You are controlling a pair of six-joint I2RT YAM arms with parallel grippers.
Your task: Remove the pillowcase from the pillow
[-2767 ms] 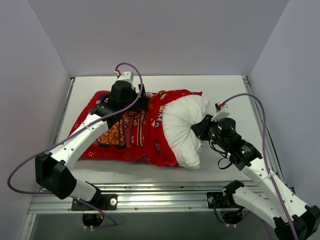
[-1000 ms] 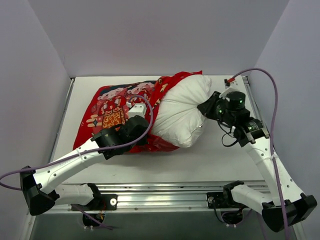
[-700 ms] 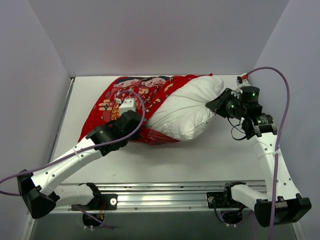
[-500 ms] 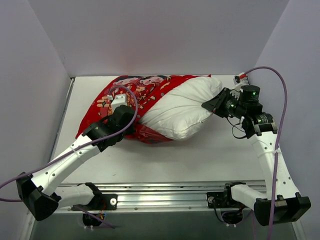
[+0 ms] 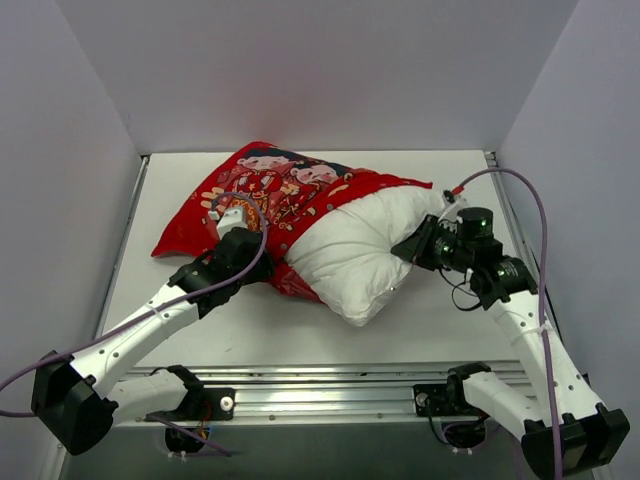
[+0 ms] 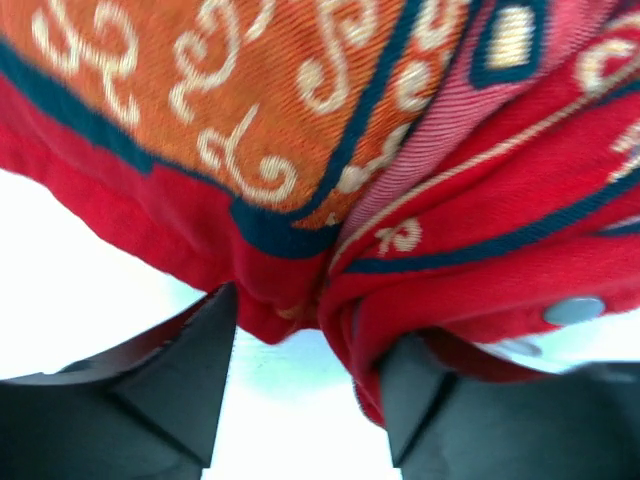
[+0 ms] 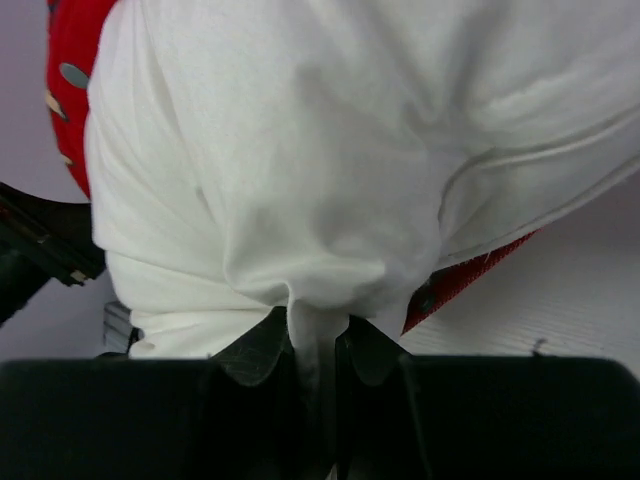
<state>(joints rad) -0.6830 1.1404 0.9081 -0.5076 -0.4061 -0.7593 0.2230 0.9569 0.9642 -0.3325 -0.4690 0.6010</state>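
left fingers open at bunched pillowcase, right fingers pinch pillow corner — both look soft and light, so grip gathered folds.

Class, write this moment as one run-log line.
left claw: open at pillowcase | right claw: shut on pillow | pillow: partly out of pillowcase | removal: unfinished

The pillowcase is bright red, printed with two cartoon children and small gold ornaments. Up close I see an orange panel with cream swirls, edged in dark blue. The pillow is plain white. My left tool and right tool are black, and the surface is white.
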